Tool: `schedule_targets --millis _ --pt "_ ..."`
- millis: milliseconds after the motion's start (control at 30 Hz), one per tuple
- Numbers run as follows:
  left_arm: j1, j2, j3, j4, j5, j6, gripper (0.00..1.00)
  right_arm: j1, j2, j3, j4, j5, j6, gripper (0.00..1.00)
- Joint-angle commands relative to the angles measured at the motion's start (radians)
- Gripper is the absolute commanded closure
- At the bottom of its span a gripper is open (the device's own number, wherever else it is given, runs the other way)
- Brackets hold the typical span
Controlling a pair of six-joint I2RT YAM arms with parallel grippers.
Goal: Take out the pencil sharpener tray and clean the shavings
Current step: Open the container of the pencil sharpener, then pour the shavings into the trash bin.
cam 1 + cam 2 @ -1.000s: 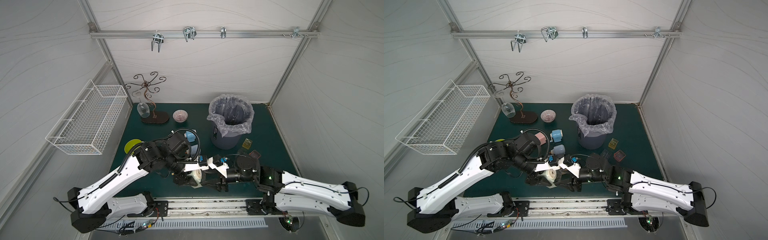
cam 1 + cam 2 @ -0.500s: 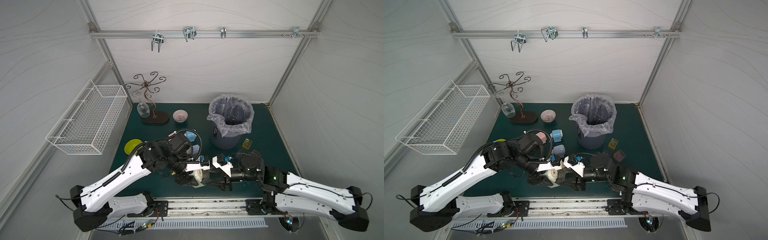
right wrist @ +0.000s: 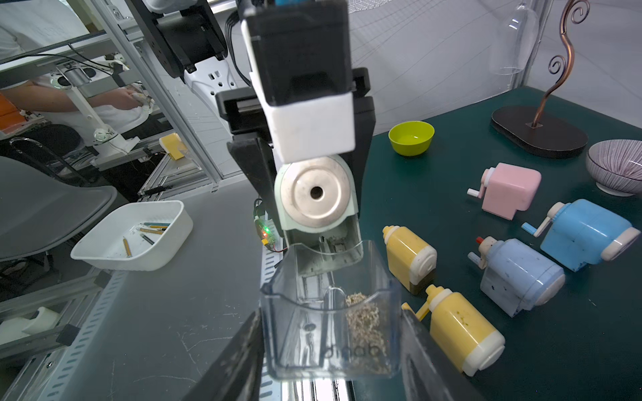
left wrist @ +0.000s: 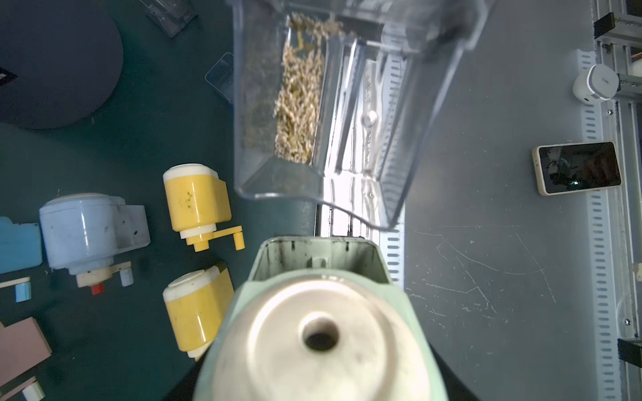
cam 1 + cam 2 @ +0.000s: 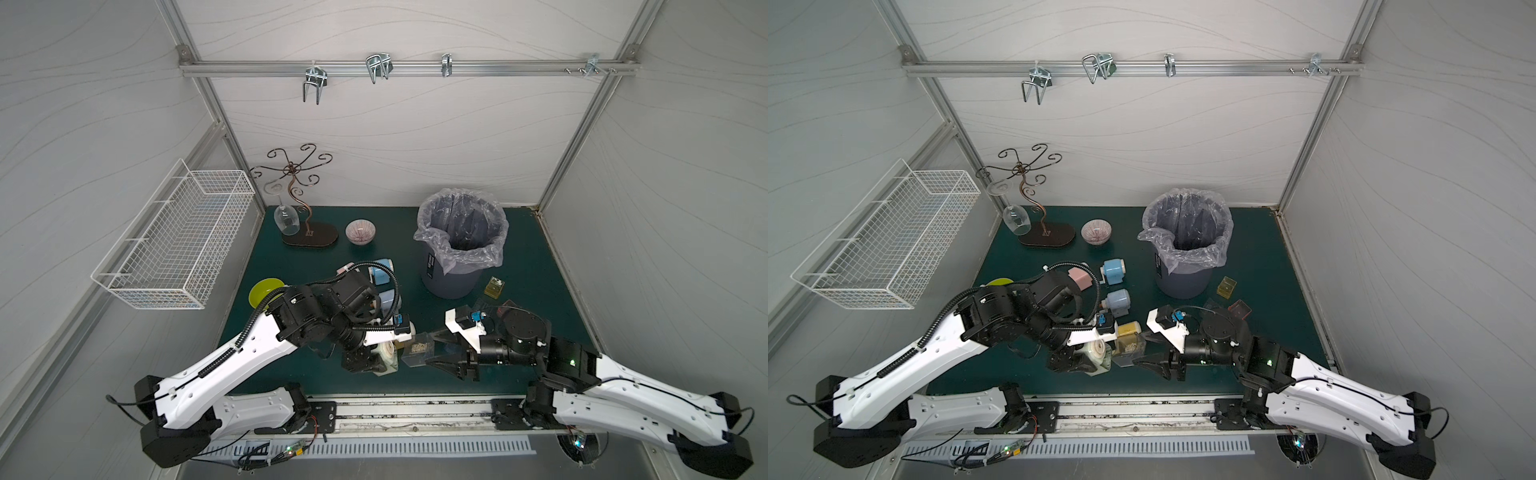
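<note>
Clear plastic forms the tray [image 3: 330, 323], which carries a short row of raised characters on one wall; they are too faint to read. The white label on the grey bin [image 5: 453, 282] and the mark on the dark base of the wire stand [image 5: 309, 239] are too small to read in both top views. The left arm rises from its base at the near left, elbow up and wrist bent down, so that the left gripper [image 3: 314, 208] points downward at the front edge of the green mat [image 5: 519, 257]. Its jaws are clamped on the sides of the pale green pencil sharpener [image 4: 319, 330], whose tray slot stands open. The right arm extends low from the near right base, forearm and wrist roughly level, with the right gripper [image 5: 432, 350] aimed toward the left one. Its jaws grasp the tray by both side walls. The tray is out of the slot and just beside its opening; whether they touch cannot be determined. The shavings [image 3: 364, 319] lie inside the tray, heaped along one side wall. Two yellow sharpeners [image 4: 196, 198] lie on the mat nearby.
</note>
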Motion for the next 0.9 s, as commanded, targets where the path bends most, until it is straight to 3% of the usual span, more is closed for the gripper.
schedule_targets --millis 0,200,300,467,533,700,800,867 --pt "-0.001 -0.020 0.009 -0.020 -0.021 -0.007 1.00 -0.004 -0.044 -0.019 -0.025 0.022 0.000 1.00" --pt "-0.001 -0.027 0.009 -0.033 -0.045 -0.003 1.00 -0.003 -0.123 -0.041 -0.046 0.124 -0.026 1.00" --pt "-0.001 -0.032 0.001 -0.038 -0.056 0.000 1.00 -0.003 -0.157 -0.046 -0.027 0.244 -0.034 1.00" --pt "-0.002 -0.043 -0.027 -0.028 -0.163 0.018 1.00 -0.056 -0.062 0.090 -0.078 0.444 -0.057 1.00" --pt "-0.001 -0.044 -0.045 -0.025 -0.217 0.028 1.00 -0.154 0.016 0.199 -0.127 0.417 -0.025 1.00" --pt "0.006 -0.042 -0.089 -0.019 -0.305 0.056 1.00 -0.551 0.202 0.466 -0.192 0.159 0.216 1.00" --pt "0.055 -0.035 -0.094 -0.012 -0.296 0.080 1.00 -0.785 0.326 0.631 -0.242 -0.019 0.439 1.00" --pt "0.118 -0.034 -0.090 0.003 -0.260 0.106 1.00 -0.917 0.443 0.783 -0.382 -0.121 0.628 1.00"
